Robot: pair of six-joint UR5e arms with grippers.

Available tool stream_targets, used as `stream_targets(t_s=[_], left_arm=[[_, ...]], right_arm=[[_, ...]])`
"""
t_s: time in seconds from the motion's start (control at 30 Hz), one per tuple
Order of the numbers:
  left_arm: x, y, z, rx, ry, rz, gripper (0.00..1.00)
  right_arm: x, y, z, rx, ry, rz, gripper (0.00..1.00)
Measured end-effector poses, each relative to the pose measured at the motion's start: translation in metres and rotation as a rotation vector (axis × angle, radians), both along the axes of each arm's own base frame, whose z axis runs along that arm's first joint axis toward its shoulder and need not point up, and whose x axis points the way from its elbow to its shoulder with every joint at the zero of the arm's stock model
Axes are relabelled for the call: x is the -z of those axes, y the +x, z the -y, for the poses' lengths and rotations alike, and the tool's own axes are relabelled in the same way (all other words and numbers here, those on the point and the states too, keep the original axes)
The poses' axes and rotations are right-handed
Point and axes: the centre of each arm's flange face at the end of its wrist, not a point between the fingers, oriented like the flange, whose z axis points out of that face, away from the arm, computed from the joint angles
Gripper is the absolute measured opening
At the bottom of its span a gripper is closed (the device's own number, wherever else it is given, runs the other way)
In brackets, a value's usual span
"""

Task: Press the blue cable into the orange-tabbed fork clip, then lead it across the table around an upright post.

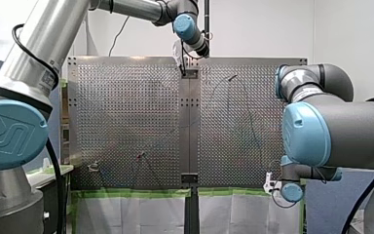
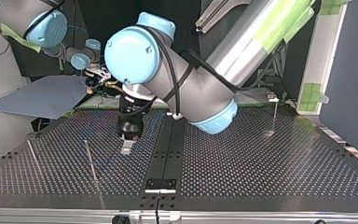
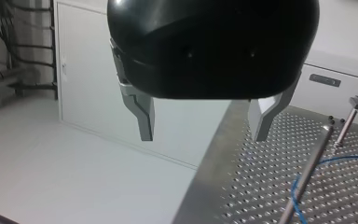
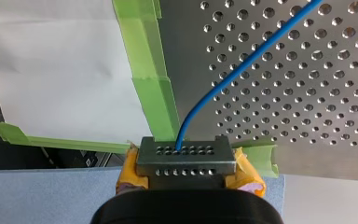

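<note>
In the right wrist view my right gripper (image 4: 186, 155), with yellow pads, is shut on a small perforated metal block with the blue cable (image 4: 242, 65) coming out of it. From there the cable runs out over the perforated table (image 4: 307, 93). In the front view this gripper (image 1: 272, 184) sits at the table's near right corner. My left gripper (image 3: 204, 128) is open and holds nothing. It hangs over the table's far edge in the front view (image 1: 182, 63). Beside it stands an upright post (image 3: 307, 172), and the blue cable (image 3: 340, 159) curves around that post's foot. A small reddish-tabbed clip (image 1: 140, 156) sits near the table's front edge.
In the top view two thin posts (image 2: 92, 163) (image 2: 35, 158) stand at the left and a third (image 2: 275, 116) at the far right. A headed post (image 3: 354, 109) stands beyond the first one. Green tape (image 4: 154, 93) lines the table edge by my right gripper.
</note>
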Motion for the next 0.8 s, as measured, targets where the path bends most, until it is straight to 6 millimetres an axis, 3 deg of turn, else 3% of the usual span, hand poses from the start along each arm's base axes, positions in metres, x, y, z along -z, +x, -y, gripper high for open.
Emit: stream_targets(t_s=[0.43, 0.8], left_arm=[[-0.029, -0.031, -0.027, -0.013, -0.023, 0.122, 1.00], [-0.051, -0.058, -0.056, -0.016, -0.169, 0.186, 1.00]], right_arm=[[0.000, 0.002, 0.000, -0.004, -0.001, 0.000, 0.00], [-0.001, 0.002, 0.001, -0.006, -0.003, -0.003, 0.00]])
